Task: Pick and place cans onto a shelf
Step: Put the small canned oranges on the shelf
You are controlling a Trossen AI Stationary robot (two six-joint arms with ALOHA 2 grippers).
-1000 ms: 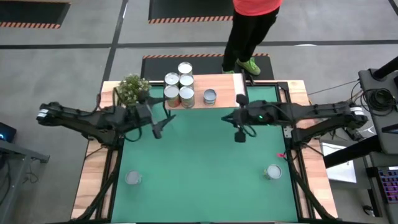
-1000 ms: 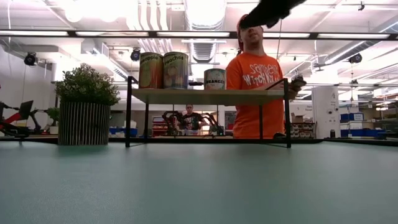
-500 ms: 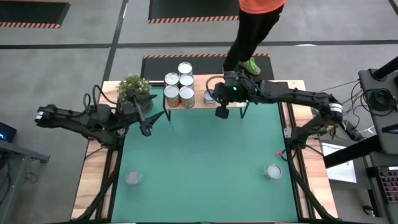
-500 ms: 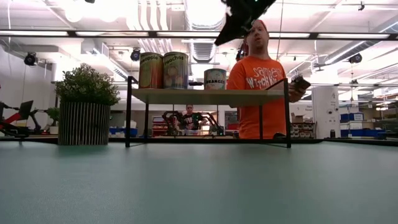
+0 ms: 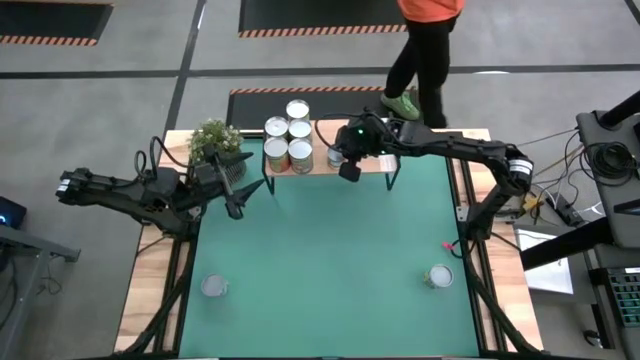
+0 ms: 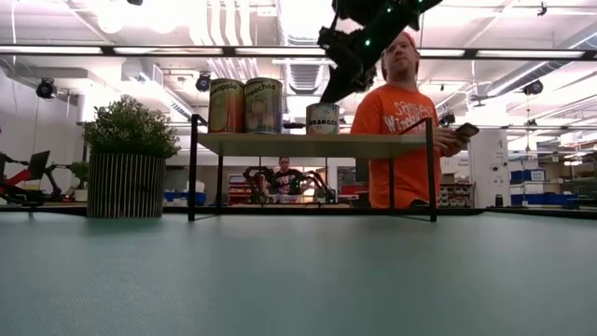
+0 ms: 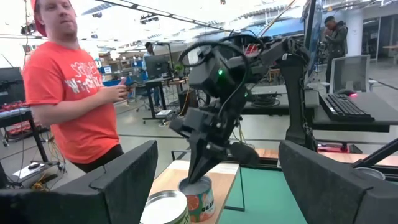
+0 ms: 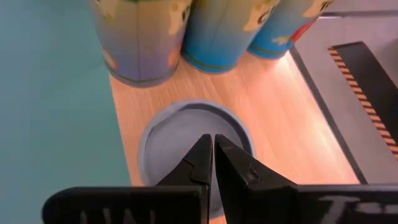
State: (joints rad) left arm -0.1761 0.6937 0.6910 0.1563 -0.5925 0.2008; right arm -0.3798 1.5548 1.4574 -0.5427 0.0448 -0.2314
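The single can (image 5: pixel 337 156) stands upright on the shelf (image 5: pixel 370 135), long axis vertical, round silvery top facing straight up; its orange label shows in the low view (image 6: pixel 323 119). It sits at about 3 o'clock of the cluster of five cans (image 5: pixel 288 138), apart from them. The cluster also stands upright, occupying the shelf's left half at roughly 12 o'clock of the table (image 5: pixel 330 260).

The right gripper (image 5: pixel 347 168) is directly over the single can, fingers pressed together and pointing down at its lid; the right wrist view shows the closed tips (image 8: pixel 208 163) above the lid's centre (image 8: pixel 168 134), holding nothing. Whether the tips touch the lid cannot be told. Compared with half a second ago, the right arm has shifted slightly toward the cluster, bringing the gripper from the can's 4 o'clock side to over the can. One second ago this gripper was well out over the green surface, near 2 o'clock of table centre.

The left gripper (image 5: pixel 236 205) hovers over the table at 10 o'clock, beside the potted plant (image 5: pixel 213 142), jaws spread wide and empty, unchanged from half a second ago.

Two further cans stand upright on the table at 8 o'clock (image 5: pixel 213 287) and 4 o'clock (image 5: pixel 438 276). A person in an orange shirt (image 6: pixel 403 121) stands behind the shelf.
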